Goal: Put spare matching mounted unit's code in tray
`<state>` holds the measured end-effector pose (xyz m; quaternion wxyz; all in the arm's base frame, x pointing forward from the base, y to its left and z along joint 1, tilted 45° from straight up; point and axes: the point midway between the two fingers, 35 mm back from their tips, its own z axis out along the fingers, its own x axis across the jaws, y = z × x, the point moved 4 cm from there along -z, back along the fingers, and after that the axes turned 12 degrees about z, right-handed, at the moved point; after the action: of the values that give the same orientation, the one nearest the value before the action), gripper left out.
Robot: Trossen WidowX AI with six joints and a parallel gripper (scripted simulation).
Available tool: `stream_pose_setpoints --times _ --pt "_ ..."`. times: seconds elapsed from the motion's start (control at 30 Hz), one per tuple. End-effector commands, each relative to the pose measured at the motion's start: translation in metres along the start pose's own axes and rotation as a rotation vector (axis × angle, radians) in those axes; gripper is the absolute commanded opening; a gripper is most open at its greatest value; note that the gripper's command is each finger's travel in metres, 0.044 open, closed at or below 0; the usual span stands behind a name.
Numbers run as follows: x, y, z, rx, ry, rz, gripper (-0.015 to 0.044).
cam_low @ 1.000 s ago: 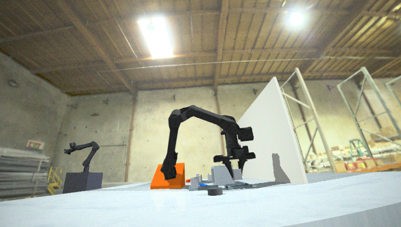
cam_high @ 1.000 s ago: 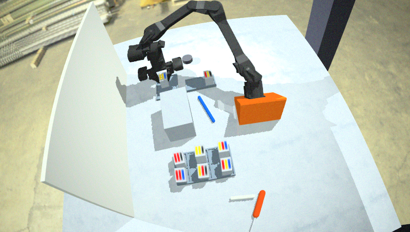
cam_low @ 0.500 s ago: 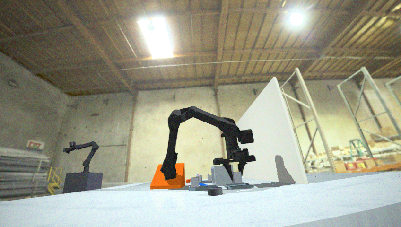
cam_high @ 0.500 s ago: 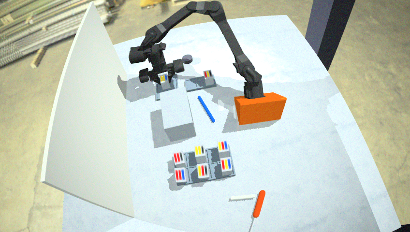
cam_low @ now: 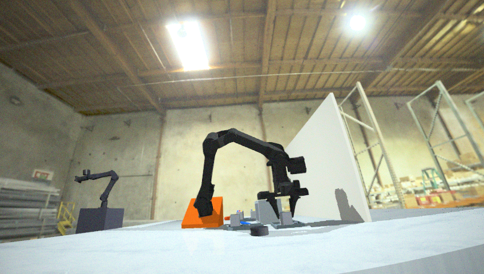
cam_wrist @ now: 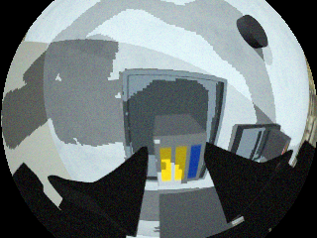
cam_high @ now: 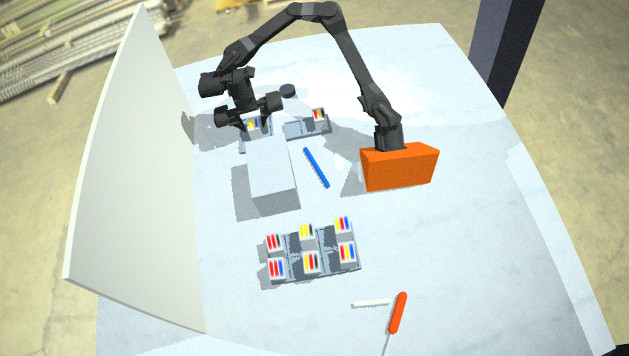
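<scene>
A grey-white block (cam_high: 252,124) (cam_low: 286,218) (cam_wrist: 194,161) with yellow, yellow and blue stripes stands upright in the square grey tray (cam_high: 242,147) (cam_wrist: 173,72), near its side by the large box. My gripper (cam_high: 254,127) (cam_low: 285,216) (cam_wrist: 176,150) is open around the block, with a visible gap at the left finger in the wrist view. The large grey box (cam_high: 271,167) (cam_low: 263,212) (cam_wrist: 193,213) shows no stripes on its visible faces. Several striped spares stand in the compartment rack (cam_high: 300,280).
A holder (cam_high: 294,128) beside the tray bears a red, yellow and black striped block (cam_high: 318,114) (cam_low: 234,220). A dark disc (cam_high: 287,90) (cam_low: 259,231) (cam_wrist: 252,31), blue rod (cam_high: 316,167), white rod (cam_high: 370,303) and orange-handled tool (cam_high: 397,312) lie around. A tall white panel (cam_high: 141,176) (cam_low: 326,159) stands beyond the tray.
</scene>
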<state>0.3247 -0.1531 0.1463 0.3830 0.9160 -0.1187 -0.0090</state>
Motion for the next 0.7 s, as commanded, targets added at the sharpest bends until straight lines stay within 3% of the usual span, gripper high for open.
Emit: stream_pose_setpoints --times 0.0,0.13,0.2,0.43,0.67 --pt "0.0 0.0 0.0 0.0 -0.001 0.001 0.0341" --pt "0.0 0.0 0.0 0.0 -0.001 0.001 0.044" --pt "0.002 -0.001 -0.01 0.002 -0.001 0.001 0.044" --pt "0.0 -0.001 -0.103 0.0 -0.004 -0.005 0.044" --pt "0.001 -0.002 -0.103 -0.001 0.016 -0.01 0.044"
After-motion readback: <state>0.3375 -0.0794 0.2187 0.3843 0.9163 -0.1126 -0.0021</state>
